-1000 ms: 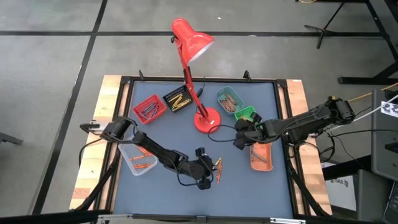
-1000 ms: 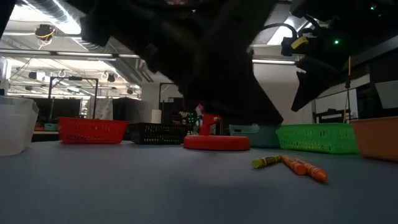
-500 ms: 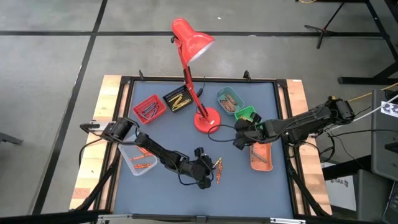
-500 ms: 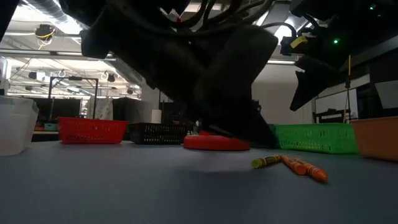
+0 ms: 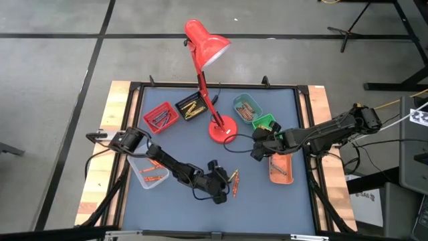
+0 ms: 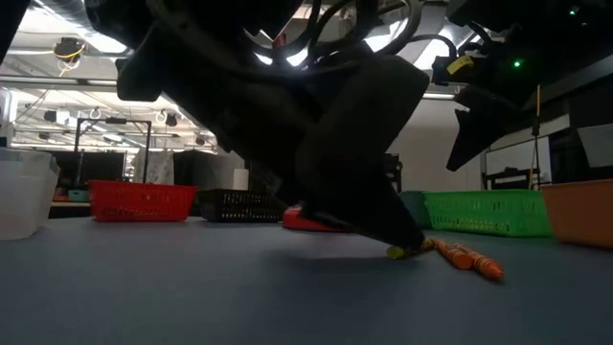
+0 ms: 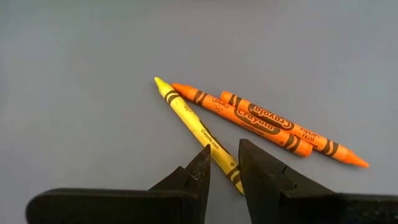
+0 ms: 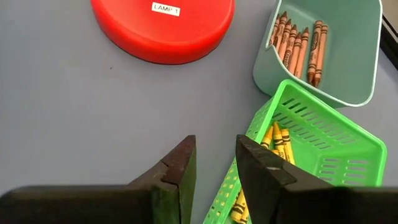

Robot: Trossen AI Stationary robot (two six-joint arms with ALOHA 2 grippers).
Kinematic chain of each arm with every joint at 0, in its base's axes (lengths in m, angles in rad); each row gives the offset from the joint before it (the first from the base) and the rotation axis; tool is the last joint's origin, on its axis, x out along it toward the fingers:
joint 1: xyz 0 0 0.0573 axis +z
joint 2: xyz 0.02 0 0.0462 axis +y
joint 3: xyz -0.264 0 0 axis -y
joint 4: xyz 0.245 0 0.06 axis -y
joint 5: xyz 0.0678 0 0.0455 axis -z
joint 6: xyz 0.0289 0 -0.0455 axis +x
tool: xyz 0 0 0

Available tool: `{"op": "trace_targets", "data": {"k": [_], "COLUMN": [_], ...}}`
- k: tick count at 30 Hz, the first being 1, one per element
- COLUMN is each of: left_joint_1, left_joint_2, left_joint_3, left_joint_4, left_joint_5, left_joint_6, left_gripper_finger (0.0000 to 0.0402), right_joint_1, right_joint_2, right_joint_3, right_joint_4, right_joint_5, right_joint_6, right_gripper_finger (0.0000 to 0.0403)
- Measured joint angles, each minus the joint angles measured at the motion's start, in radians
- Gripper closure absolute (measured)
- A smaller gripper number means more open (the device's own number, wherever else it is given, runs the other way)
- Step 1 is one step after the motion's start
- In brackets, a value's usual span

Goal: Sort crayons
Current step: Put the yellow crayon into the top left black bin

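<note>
Low view shows our left arm has dropped onto the yellow crayon (image 7: 200, 130), fingers (image 7: 200, 168) parted astride it, ready to grasp; right fingers (image 8: 180, 163) hang parted, empty.

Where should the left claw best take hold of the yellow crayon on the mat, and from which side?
Probably its free back half, from above: the yellow crayon lies flat, its tip touching an orange crayon. The left claw already straddles that end.

The table (image 5: 214, 154) is seen from above; three loose crayons (image 7: 249, 121) are shared closely by low and left wrist views.
</note>
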Motion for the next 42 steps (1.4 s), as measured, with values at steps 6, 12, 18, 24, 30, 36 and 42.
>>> {"op": "trace_targets", "data": {"k": [6,12,18,24,30,36,42], "left_joint_1": [0.0,0.001,0.017,0.032,0.04,0.052,0.056], "left_joint_2": [-0.002,-0.002,0.002,0.001,0.0,-0.002,-0.004], "left_joint_3": [0.002,0.016,0.047,0.051,0.051,0.052,0.053], "left_joint_4": [-0.035,-0.048,-0.06,-0.128,-0.147,-0.185,-0.197], "left_joint_5": [0.0,0.0,-0.005,-0.008,-0.017,-0.019,-0.009], "left_joint_6": [-0.072,-0.071,-0.013,-0.048,-0.032,-0.045,-0.045], "left_gripper_finger": [0.0333,0.0333,0.0333,0.0333,0.0333,0.0341,0.0389], "right_joint_1": [0.0,0.0,0.0,0.0,0.0,0.0,0.0], "right_joint_2": [0.0,0.0,0.0,0.0,0.0,0.0,0.0], "right_joint_3": [0.0,0.0,0.0,0.0,0.0,0.0,0.0], "right_joint_4": [0.001,0.001,0.001,0.001,0.001,0.001,0.001], "right_joint_5": [0.0,0.0,0.0,0.0,0.0,0.0,0.0], "right_joint_6": [0.0,0.0,0.0,0.0,0.0,0.0,0.0], "right_gripper_finger": [0.0292,0.0292,0.0292,0.0292,0.0292,0.0292,0.0292]}}
